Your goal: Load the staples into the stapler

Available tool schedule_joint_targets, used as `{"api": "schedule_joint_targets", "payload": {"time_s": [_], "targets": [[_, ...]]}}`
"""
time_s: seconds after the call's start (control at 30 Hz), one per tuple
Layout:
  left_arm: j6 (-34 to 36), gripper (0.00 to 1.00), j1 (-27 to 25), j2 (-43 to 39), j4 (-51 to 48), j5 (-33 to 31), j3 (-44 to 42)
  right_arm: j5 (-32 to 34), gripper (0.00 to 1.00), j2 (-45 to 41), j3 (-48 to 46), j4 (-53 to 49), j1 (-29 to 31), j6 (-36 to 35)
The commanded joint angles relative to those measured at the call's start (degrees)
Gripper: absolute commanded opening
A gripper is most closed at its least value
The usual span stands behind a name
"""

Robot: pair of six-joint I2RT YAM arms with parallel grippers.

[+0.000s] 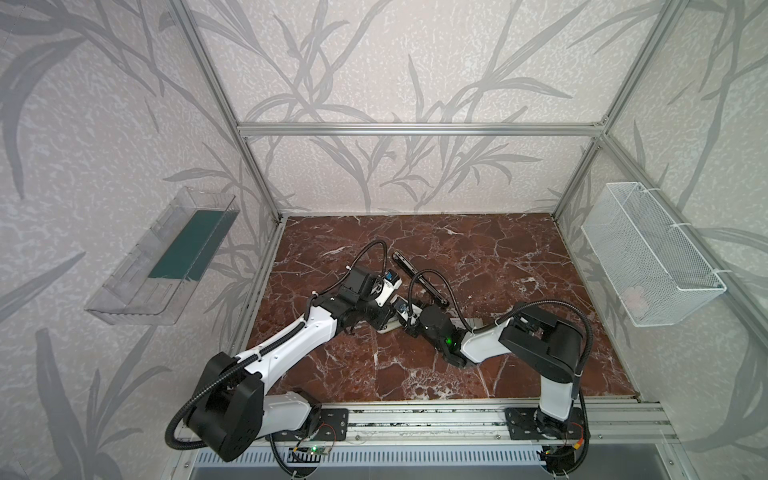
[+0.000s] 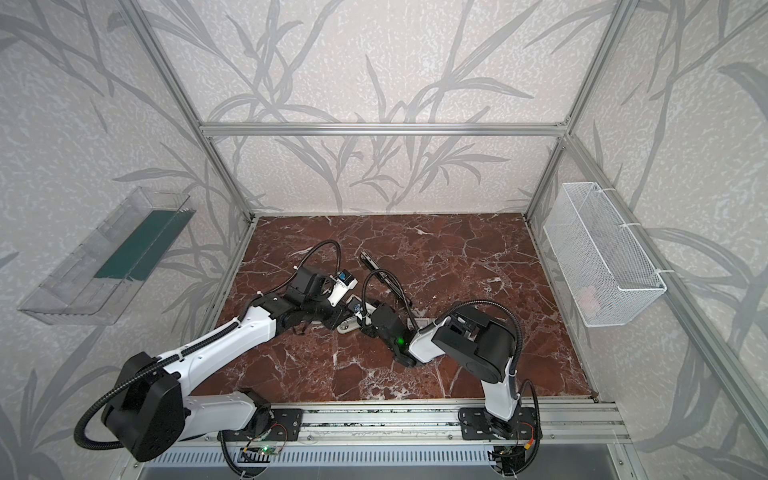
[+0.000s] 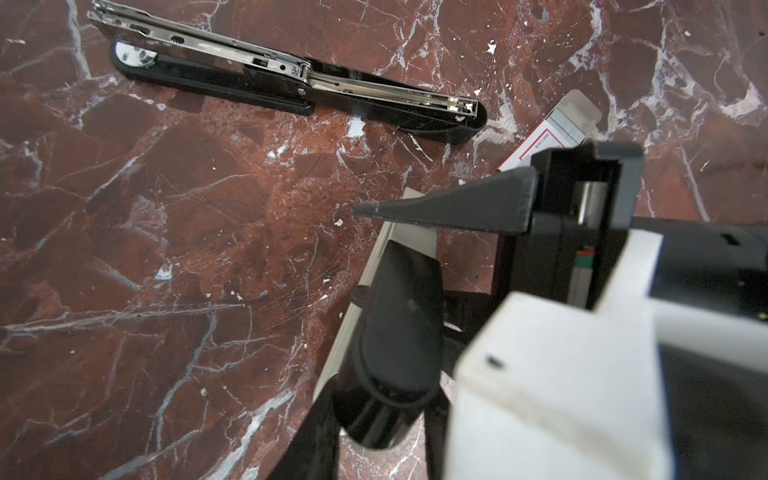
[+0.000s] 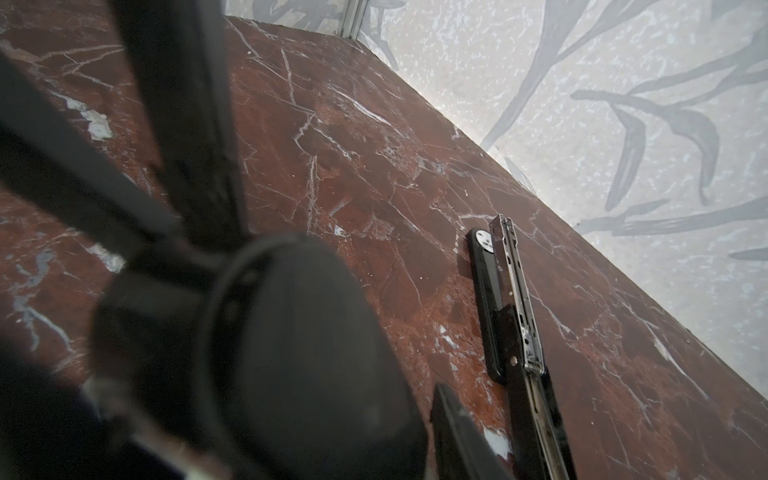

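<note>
**Both pincers at the beige-grey stapler, black stapler open mid-table**

In both top views the black stapler [image 1: 403,264] lies opened out flat near the middle of the table [image 1: 540,291], a little toward the far edge, and runs diagonally. On its near-edge side the left pincer [image 1: 379,321] and the right pincer [image 1: 406,323] meet over a beige-grey stapler [image 1: 384,329]. The arms hide their fingers. A white box [image 1: 471,322] shows just beside the right arm.

In the left wrist view the black stapler [image 3: 291,79] has its silver rail bared. The staples [image 3: 571,124] sit as grey rows in the box's pulled-out tray, near the black stapler's end but apart from it. The left pincer's fingers [image 3: 324,436] stand on either side of the beige-grey stapler's black end. It cannot be told whether they press on it. One right-pincer finger [image 3: 449,208] crosses the pale body, and its grip cannot be told either.

In the right wrist view that black end fills the foreground, blurred. A right-pincer finger [image 4: 457,432] is just beside it, and the left pincer's dark fingers [image 4: 183,124] reach it. The black stapler [image 4: 511,311] lies beyond on the table, untouched.
</note>
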Motion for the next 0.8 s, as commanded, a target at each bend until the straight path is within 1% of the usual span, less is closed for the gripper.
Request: {"api": "schedule_joint_targets", "payload": {"time_s": [0.0,0.03,0.07,0.13,0.3,0.4,0.47,0.53,0.63,0.77], "targets": [[0.7,0.29,-0.4,-0.5,3.5,3.0,-0.4,-2.2,0.43,-1.2,0.7,0.7,0.5,0.4],[0.8,0.25,-0.4,-0.4,3.8,3.2,-0.6,-2.4,0.44,-1.1,0.7,0.6,0.5,0.5],[0.7,0.23,-0.4,-0.3,3.9,3.2,-0.5,-2.4,0.43,-1.0,0.6,0.6,0.5,0.5],[1.2,0.15,-0.4,0.2,3.0,3.0,-0.3,-2.3,0.44,-1.1,0.6,0.6,0.5,0.6],[0.9,0.13,-0.3,0.5,2.6,1.8,-0.8,-2.0,0.46,-1.6,0.5,0.2,0.5,0.5],[0.7,0.14,-0.3,0.1,2.6,1.2,-0.7,-2.0,0.48,-1.7,0.5,-0.1,0.5,0.7],[0.4,0.21,-0.3,-0.7,1.9,0.4,-0.6,-2.0,0.48,-1.7,0.5,-0.2,0.5,0.7],[-0.2,0.21,-0.3,-2.2,1.7,-1.1,-1.1,-2.0,0.48,-1.8,0.6,-0.4,0.5,0.6],[-0.4,0.21,-0.3,-4.0,3.1,-2.5,-2.6,-2.1,0.54,-2.0,0.5,-0.5,0.5,1.0],[-0.7,0.22,-0.3,-3.4,2.4,-2.8,-2.8,-2.5,0.59,-2.2,0.4,-0.5,0.5,1.6]]}}
